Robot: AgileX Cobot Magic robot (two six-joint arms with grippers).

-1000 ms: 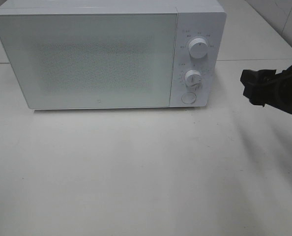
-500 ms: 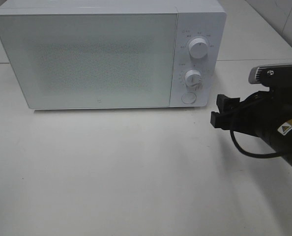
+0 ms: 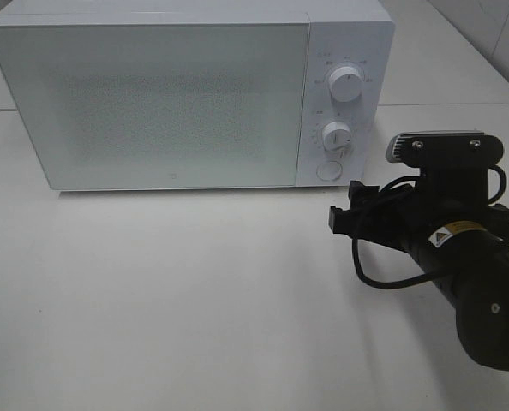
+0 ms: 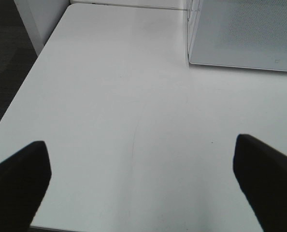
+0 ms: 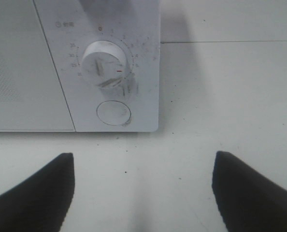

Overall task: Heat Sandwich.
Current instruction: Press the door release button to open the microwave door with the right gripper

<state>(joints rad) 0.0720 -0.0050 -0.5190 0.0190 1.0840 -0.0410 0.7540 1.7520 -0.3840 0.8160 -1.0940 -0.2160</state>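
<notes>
The sandwich is out of view in every frame. A white microwave (image 3: 177,103) stands at the back of the table with its door shut. Its panel carries two dials, upper (image 3: 346,84) and lower (image 3: 336,135), above a round button (image 3: 328,170). My right gripper (image 3: 344,210) hovers open in front of that panel, a short way right of and nearer than the button, holding nothing. In the right wrist view the lower dial (image 5: 105,64) and button (image 5: 113,113) lie ahead of the open gripper (image 5: 143,159). My left gripper (image 4: 139,142) is open and empty over bare table, the microwave (image 4: 245,34) beyond it.
The white table (image 3: 194,300) spreads in front of the microwave. In the left wrist view the table's edge (image 4: 18,101) drops to dark floor. A black cable (image 3: 383,282) loops under the right arm. A tiled wall (image 3: 494,26) rises at the back right.
The right arm has swung in from the right edge, leftward and nearer, bringing its gripper close to the microwave's control panel. The microwave has not moved.
</notes>
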